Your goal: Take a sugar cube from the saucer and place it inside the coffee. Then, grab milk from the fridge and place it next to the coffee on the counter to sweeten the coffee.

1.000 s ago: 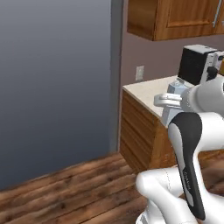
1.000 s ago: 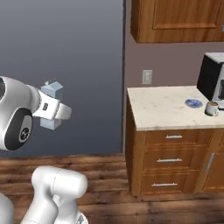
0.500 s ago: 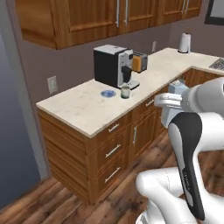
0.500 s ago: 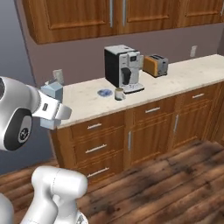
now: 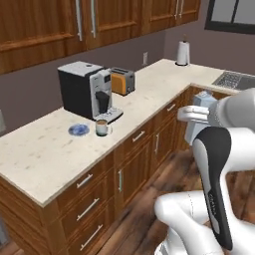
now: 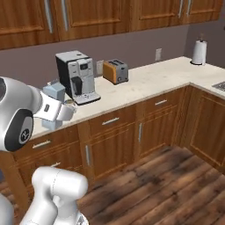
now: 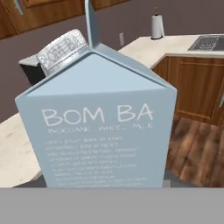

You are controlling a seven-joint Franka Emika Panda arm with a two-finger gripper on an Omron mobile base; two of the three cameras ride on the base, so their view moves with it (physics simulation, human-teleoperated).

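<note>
Carrying the milk (image 7: 98, 122) clamped in its gripper (image 5: 196, 115) off the counter's (image 5: 45, 154) near right, the robot has left only setting it beside the coffee (image 5: 102, 128), near the saucer (image 5: 78, 130).

The arm (image 5: 219, 169) fills the lower right of the left base view: glossy white, rounded shells with a long black teardrop-shaped inlay running down the upright link. Its base segment is a fat white elbow-like tube. In the lower left of the right base view, a large white spherical joint housing carries a dark grey round cap with a small pale mark, and below it a smooth white cylindrical link.
</note>
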